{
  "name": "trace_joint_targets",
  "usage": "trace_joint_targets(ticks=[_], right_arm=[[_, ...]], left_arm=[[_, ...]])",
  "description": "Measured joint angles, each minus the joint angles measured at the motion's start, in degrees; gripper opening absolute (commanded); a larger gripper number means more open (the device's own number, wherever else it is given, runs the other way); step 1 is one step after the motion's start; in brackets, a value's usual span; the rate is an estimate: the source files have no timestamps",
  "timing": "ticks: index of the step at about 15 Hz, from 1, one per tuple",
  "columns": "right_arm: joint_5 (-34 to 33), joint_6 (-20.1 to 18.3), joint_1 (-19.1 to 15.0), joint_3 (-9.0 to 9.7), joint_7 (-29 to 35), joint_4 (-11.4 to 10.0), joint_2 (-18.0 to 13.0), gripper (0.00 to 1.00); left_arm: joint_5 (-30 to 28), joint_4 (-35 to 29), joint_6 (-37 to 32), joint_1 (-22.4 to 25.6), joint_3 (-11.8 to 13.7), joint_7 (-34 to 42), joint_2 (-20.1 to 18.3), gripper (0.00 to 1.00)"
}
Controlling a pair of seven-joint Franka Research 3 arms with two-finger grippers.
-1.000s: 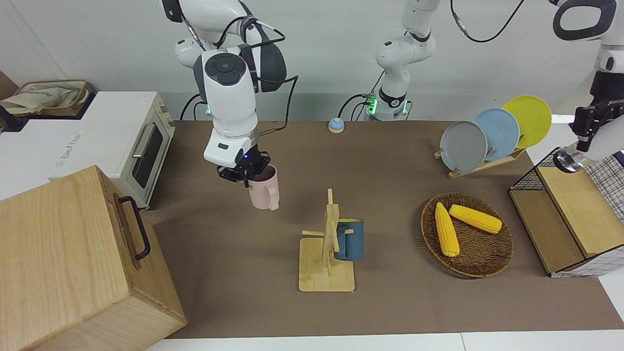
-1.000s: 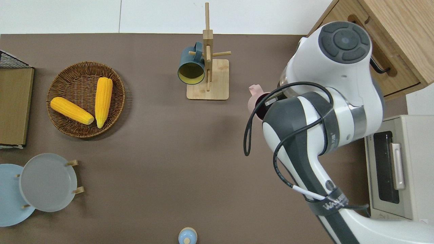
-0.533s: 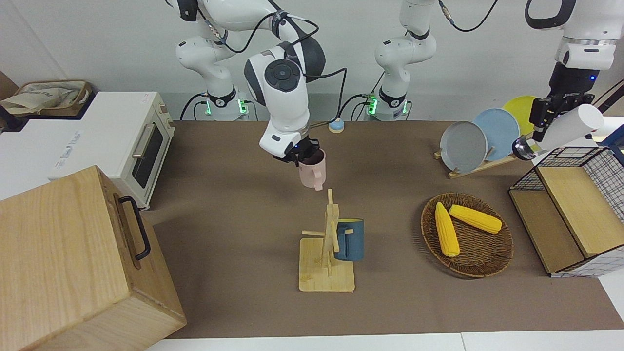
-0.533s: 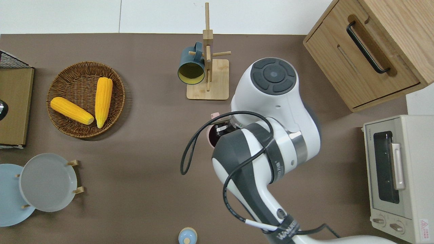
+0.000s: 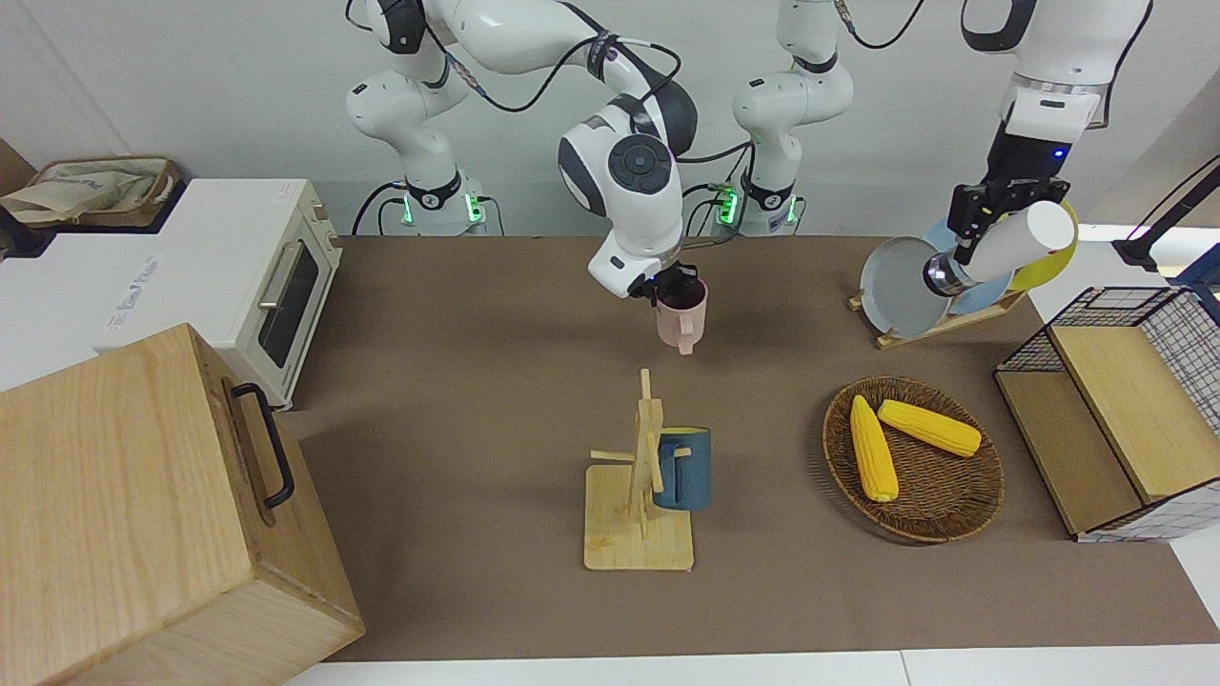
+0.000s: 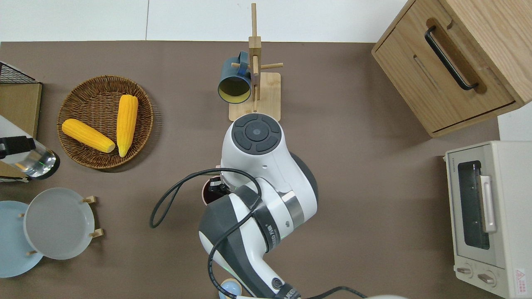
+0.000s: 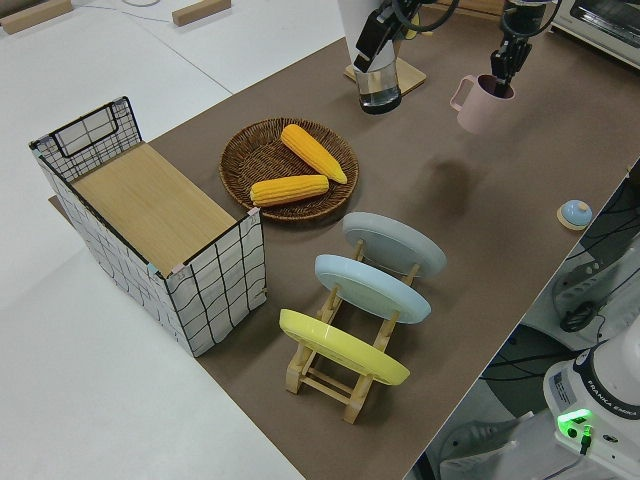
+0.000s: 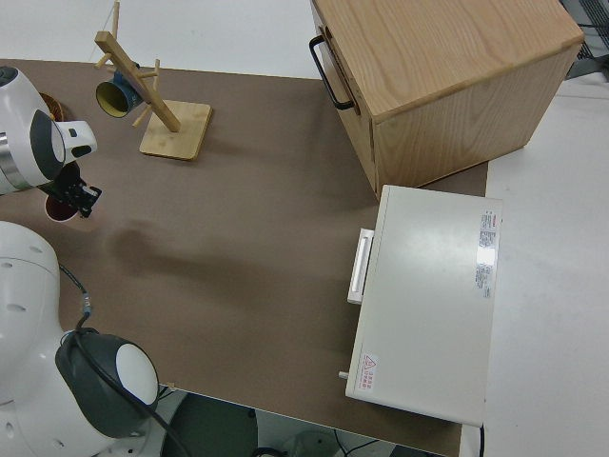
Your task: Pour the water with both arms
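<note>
Right gripper (image 5: 670, 286) clamped on the rim of a pink mug (image 5: 681, 319), held upright over mid-table. Left gripper (image 5: 970, 221) closed around a tilted white bottle (image 5: 1003, 246) (clear end lowest), by the basket (image 5: 953, 519) of corn.

The front camera stands across the worktop (image 5: 457, 476) and faces both robots, so it takes in the whole brown surface. The overhead camera looks straight down on the same surface; both of them show the mug stand (image 5: 640, 514) (image 6: 254, 97) and the corn basket (image 5: 963, 510) (image 6: 72, 99). The left side camera is raised at the plate rack (image 7: 340, 375) end and looks diagonally along the worktop. The right side camera looks down from above, over the toaster oven (image 8: 428, 305) and the wooden box (image 8: 447, 76).
</note>
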Motion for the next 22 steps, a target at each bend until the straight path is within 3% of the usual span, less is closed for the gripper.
trace_joint_targets(ticks=[5,10,11,13,14,19,22], right_arm=[[3.3,6.5,2.5,0.07,4.6,0.0,4.4,0.0],[4.9,10.5,3.2,0.07,5.9,0.0,7.3,0.0],[4.9,11.4,3.4,0.08,6.2,0.1,7.8,0.292],[4.9,11.8,3.8,0.02,6.7,0.2,8.1,0.684],[4.9,12.3,3.8,0.02,6.8,0.2,8.2,0.991],[4.9,13.4,3.9,0.0,8.4,0.4,8.3,0.99],[5.0,13.3,3.9,-0.05,10.4,1.6,7.8,0.99]], left_arm=[[-1.3,-10.2,1.4,-0.3,-2.4,-0.6,-7.8,0.0],[-2.8,-18.5,3.7,-3.5,-2.7,-0.7,-13.1,0.0],[-2.8,-19.8,3.8,-4.0,-2.7,-0.7,-13.8,0.0],[-2.8,-21.7,4.0,-4.9,-2.7,-0.7,-14.9,0.0],[-2.9,-22.5,4.1,-5.4,-2.7,-0.7,-15.4,0.0],[-2.9,-23.9,4.4,-5.7,-2.5,-0.7,-16.4,0.0],[-2.9,-23.9,4.4,-5.7,-2.4,-0.6,-16.5,0.0]])
